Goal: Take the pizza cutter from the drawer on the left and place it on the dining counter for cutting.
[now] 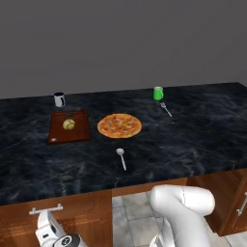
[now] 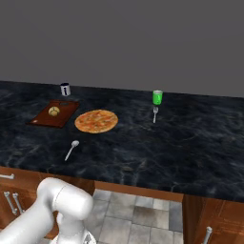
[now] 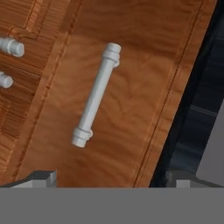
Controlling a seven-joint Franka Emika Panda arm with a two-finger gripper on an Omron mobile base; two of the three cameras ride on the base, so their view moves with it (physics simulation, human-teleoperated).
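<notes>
The claw is hanging open, facing the shut drawer; its rigid, smooth bar handle lies straight ahead, best pinched mid-bar. The cutter is presumably lying inside, unseen.

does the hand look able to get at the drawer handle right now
Probably yes: the hand is open and faces the drawer, whose silver handle lies ahead between the fingertips, nothing in between.
</notes>
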